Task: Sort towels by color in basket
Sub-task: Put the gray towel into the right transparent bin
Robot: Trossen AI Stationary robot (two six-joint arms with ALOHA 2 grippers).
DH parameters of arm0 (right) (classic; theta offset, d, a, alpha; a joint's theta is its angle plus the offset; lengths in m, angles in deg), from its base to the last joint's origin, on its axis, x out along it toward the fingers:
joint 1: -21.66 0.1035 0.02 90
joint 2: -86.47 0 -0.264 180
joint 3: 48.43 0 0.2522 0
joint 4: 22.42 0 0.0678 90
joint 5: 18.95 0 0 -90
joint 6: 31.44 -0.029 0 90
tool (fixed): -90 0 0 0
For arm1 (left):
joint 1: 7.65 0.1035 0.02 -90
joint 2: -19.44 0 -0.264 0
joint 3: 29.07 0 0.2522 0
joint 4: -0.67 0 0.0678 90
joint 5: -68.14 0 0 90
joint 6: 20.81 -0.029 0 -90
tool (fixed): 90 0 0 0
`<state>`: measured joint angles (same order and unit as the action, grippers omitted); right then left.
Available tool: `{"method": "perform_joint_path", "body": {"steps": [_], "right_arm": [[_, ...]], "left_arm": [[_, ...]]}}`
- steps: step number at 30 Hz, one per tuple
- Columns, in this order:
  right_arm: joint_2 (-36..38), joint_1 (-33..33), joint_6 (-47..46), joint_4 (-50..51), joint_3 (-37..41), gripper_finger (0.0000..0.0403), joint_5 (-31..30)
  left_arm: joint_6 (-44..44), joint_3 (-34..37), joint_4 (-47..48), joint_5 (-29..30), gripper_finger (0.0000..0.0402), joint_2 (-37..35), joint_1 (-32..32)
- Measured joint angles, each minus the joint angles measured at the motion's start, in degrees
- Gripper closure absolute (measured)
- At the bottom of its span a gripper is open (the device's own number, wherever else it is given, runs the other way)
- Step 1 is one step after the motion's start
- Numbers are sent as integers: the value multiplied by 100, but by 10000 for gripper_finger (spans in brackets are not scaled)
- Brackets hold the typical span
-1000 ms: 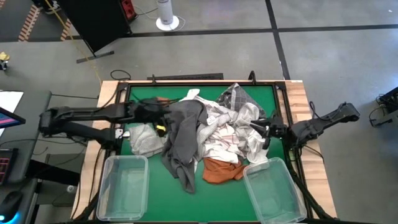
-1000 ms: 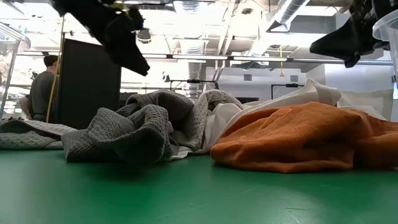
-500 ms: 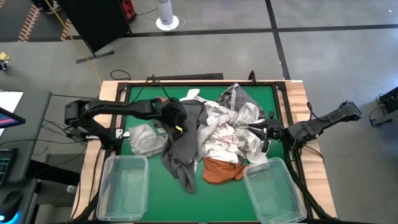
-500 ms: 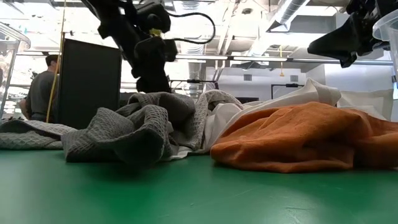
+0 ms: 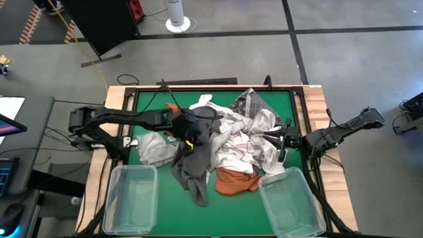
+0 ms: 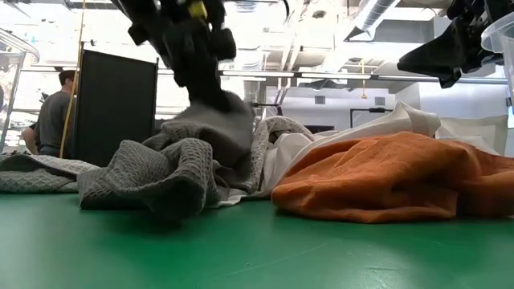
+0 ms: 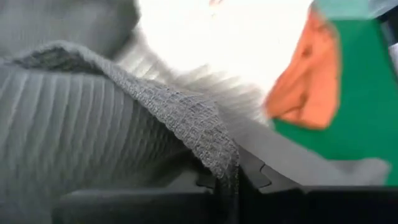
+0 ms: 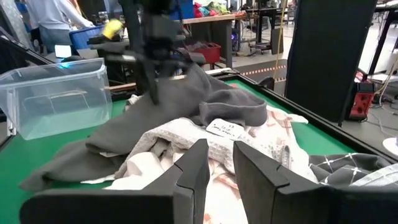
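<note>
My left gripper (image 5: 190, 129) has its jaws clenched on the ribbed, waffle-knit grey towel (image 5: 193, 158). Right gripper (image 5: 272, 140) hovers over the crumpled white towel (image 5: 232, 142), jaws parted, grasping nothing.

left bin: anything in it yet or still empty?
Empty. In the high view the clear left bin shows only its bare floor; the dark grey towel and the other towels still lie heaped on the green table.

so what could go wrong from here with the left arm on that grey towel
The left gripper has shut on the grey towel, which lies draped over the white towels. Lifting it may drag a white one along.

The grey towel is long, trailing toward the table's front between the two bins. Its tail could snag a bin rim or hang outside.

The right gripper hovers over the same pile, so the arms may crowd each other.
</note>
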<state>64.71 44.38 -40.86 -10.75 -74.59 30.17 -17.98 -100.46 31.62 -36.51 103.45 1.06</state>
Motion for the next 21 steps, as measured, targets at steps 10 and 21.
{"method": "perform_joint_path", "body": {"steps": [10,21], "right_arm": [[-278,0,-91,-195,2,296,48],[-1550,-10,802,-305,-1191,248,203]], "left_arm": [[-312,0,-1205,446,399,-1398,-175],[-925,-13,-3348,1184,401,-1688,-17]]}}
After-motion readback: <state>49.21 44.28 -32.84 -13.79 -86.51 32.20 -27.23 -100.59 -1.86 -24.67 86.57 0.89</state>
